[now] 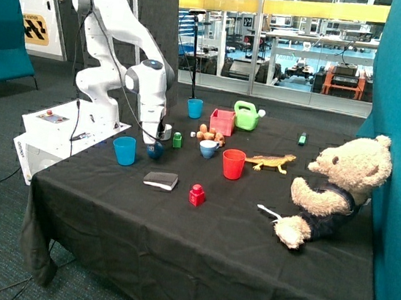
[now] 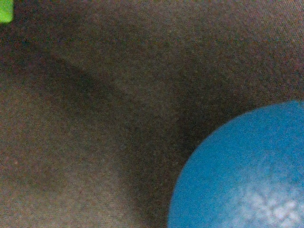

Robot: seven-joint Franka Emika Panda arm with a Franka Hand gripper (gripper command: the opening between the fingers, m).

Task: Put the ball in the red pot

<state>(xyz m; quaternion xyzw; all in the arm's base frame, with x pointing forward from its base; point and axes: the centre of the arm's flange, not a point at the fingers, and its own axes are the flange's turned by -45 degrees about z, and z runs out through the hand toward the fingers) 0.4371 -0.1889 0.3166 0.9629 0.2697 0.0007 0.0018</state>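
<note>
From the outside view, the gripper (image 1: 156, 144) was down at the ball (image 1: 155, 151) on the black tablecloth (image 1: 211, 240), between a blue cup (image 1: 124, 150) and a small green block (image 1: 177, 140). Its grip could not be told. The red pot (image 1: 222, 122) stood well apart, its contents hidden. Lifting and carrying were still to come. The wrist view showed the ball (image 2: 242, 171) close below on the cloth.

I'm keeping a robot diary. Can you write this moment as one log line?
gripper: down at ball | ball: on table | red pot: no ball yet
</note>
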